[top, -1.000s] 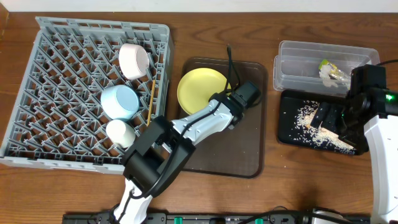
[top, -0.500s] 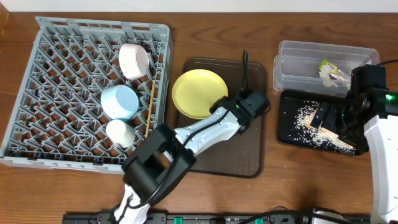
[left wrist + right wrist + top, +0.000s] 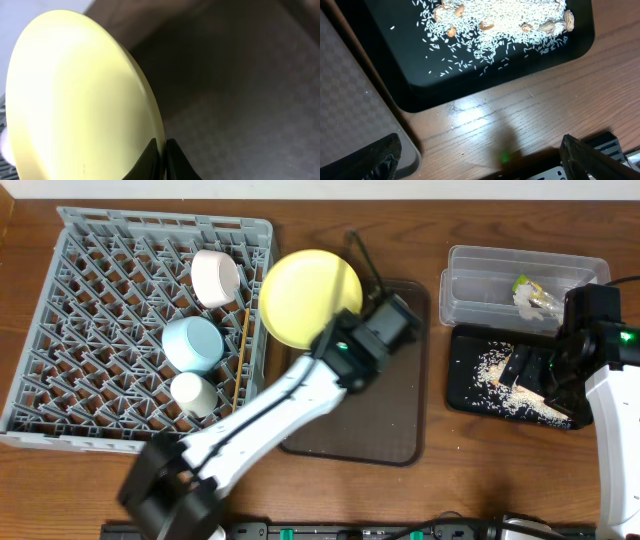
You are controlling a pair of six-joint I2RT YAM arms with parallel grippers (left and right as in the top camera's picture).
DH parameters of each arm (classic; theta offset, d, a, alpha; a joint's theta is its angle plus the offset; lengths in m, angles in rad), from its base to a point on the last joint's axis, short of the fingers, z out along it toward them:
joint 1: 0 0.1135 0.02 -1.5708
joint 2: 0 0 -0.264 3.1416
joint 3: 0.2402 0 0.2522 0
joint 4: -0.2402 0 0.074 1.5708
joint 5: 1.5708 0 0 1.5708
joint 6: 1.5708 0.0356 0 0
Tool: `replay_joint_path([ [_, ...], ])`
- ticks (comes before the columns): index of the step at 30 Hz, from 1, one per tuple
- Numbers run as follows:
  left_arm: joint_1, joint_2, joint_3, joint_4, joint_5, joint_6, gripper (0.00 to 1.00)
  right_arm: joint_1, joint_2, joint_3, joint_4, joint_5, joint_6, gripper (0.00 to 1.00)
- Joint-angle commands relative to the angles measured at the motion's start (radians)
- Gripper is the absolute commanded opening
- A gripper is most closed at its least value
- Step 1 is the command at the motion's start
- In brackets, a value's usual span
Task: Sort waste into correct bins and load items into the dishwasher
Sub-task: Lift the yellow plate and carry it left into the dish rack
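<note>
Yellow plate (image 3: 308, 295): held on edge and tilted, its rim pinched in the left gripper (image 3: 162, 152), whose jaws are clamped tight on it. From overhead it sits over the far left corner of the brown serving tray (image 3: 400, 430) and overlaps the right edge of the grey dish rack (image 3: 60, 330).

Rack contents: light blue bowl (image 3: 192, 343) at centre right. Small white bowl (image 3: 195, 392) just near of it. Pale pinkish bowl (image 3: 215, 278) on the far side. Chopsticks (image 3: 241, 350) lying along the right wall.

Clear tub (image 3: 480, 290), far right: holds the green-yellow wrapper (image 3: 530, 292).

Black tray (image 3: 460, 395), just near of the tub: holds scattered rice crumbs (image 3: 490, 365).

Right gripper (image 3: 485, 157): jaws spread wide and empty, above the black tray's near edge.
</note>
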Motion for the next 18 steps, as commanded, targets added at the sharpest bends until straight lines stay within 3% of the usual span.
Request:
replay_joint_path([
  [1, 0.074, -0.078, 0.007, -0.004, 0.125, -0.019, 0.08, -0.006, -0.013, 0.010, -0.002, 0.002, -0.008, 0.99],
  [18, 0.562, -0.140, 0.007, 0.033, 0.929, -0.135, 0.08, -0.006, -0.013, 0.010, -0.010, 0.003, -0.008, 0.99],
])
